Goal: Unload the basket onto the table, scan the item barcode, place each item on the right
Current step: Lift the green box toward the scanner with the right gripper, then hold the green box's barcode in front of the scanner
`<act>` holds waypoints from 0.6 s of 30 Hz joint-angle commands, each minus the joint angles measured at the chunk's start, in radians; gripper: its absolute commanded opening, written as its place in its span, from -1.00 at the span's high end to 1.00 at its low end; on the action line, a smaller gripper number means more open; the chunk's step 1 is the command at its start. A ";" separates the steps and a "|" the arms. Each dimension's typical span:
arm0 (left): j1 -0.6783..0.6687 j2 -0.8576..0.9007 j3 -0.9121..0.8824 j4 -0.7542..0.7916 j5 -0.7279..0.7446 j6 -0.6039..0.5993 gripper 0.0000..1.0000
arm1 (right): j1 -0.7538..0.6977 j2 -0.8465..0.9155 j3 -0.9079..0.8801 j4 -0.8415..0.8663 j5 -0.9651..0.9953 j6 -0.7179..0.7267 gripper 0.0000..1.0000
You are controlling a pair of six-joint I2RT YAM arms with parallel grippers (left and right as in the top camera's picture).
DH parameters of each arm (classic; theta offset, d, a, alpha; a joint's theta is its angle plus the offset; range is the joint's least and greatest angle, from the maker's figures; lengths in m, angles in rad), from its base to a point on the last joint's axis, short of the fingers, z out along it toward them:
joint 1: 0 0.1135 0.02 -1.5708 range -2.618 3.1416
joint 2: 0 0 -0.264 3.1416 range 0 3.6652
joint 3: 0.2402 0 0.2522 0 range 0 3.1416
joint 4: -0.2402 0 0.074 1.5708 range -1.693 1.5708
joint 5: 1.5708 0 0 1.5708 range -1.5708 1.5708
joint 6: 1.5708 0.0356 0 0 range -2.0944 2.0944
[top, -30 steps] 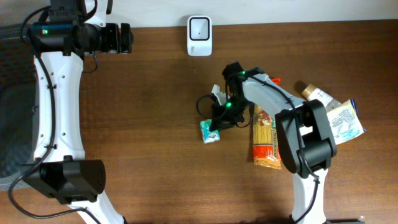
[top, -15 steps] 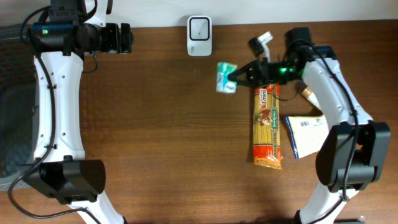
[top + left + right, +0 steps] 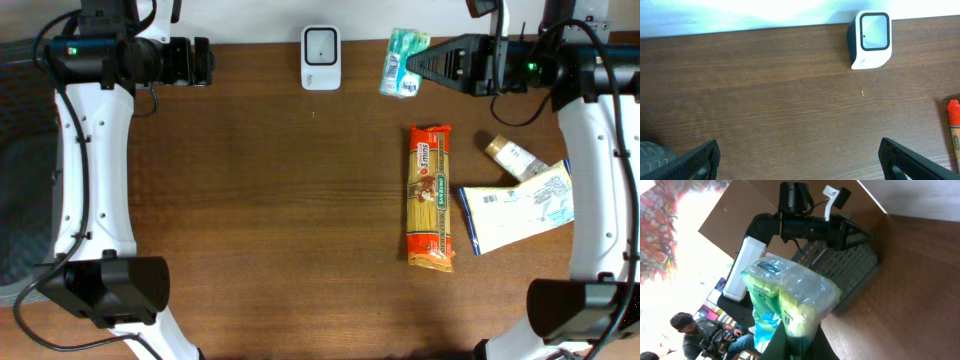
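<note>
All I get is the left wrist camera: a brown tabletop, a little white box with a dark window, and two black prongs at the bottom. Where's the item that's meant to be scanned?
Observer: The right gripper has its jaws shut on it. It's a small green-and-white plastic packet, held up near the table's back edge.
Visitor: Is it facing the window?
Observer: Not as seen from overhead. It hangs off to one side of the white scanner box, apart from it.
Visitor: Anything else lying around?
Observer: A long orange pasta packet lies flat on the wooden table, with a white-and-blue pouch beside it.
</note>
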 commanded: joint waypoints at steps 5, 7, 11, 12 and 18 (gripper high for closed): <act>0.002 -0.016 0.005 0.002 0.004 0.016 -0.98 | 0.042 0.002 0.009 0.020 0.262 0.053 0.92; 0.002 -0.016 0.005 0.002 0.003 0.016 -0.98 | 0.110 0.002 0.009 0.019 0.526 0.098 0.92; 0.002 -0.016 0.005 0.002 0.003 0.016 -0.98 | 0.283 0.019 0.032 0.026 1.093 0.144 0.92; 0.002 -0.016 0.005 0.002 0.004 0.016 -0.99 | 0.322 0.034 0.049 0.032 1.210 0.129 0.92; 0.002 -0.016 0.005 0.002 0.003 0.016 -0.98 | 0.506 0.177 0.069 0.308 1.805 -0.136 0.92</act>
